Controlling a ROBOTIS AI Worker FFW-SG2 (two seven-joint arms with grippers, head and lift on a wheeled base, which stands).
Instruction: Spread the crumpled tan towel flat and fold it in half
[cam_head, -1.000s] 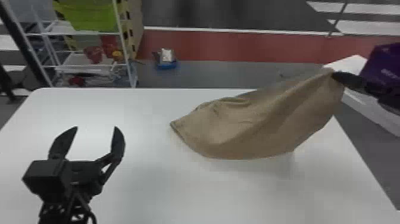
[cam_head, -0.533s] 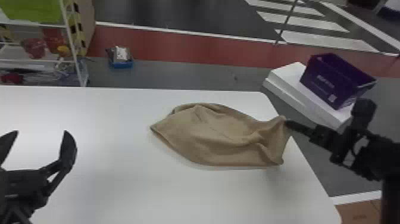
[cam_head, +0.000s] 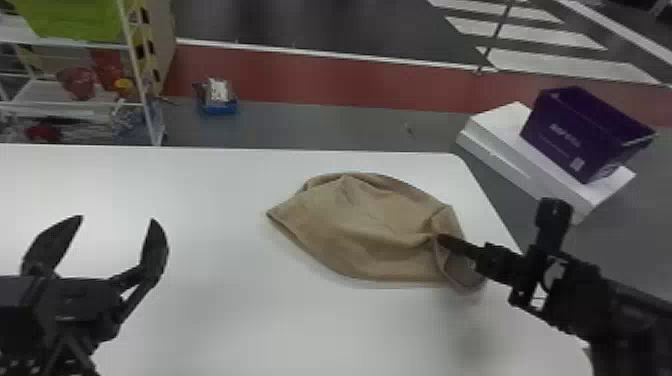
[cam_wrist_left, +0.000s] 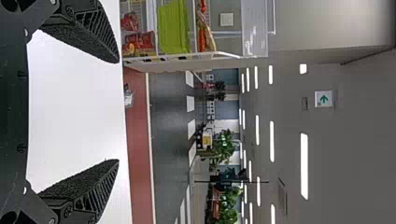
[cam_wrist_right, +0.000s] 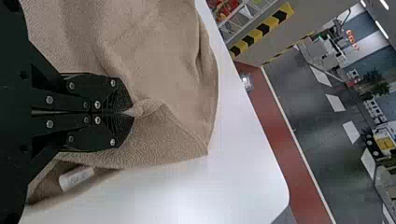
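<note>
Clamped in the right pincer (cam_wrist_right: 131, 113), the tan towel (cam_head: 360, 225) has been lowered slack, flattening still needed; the left pincer (cam_head: 119, 219) is spread apart.

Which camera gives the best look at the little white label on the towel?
The right wrist view: there the white label lies bare on the tan towel, close to the right end effector. The head view shows the towel but I can't make out the label; the left wrist view looks past the table edge.
</note>
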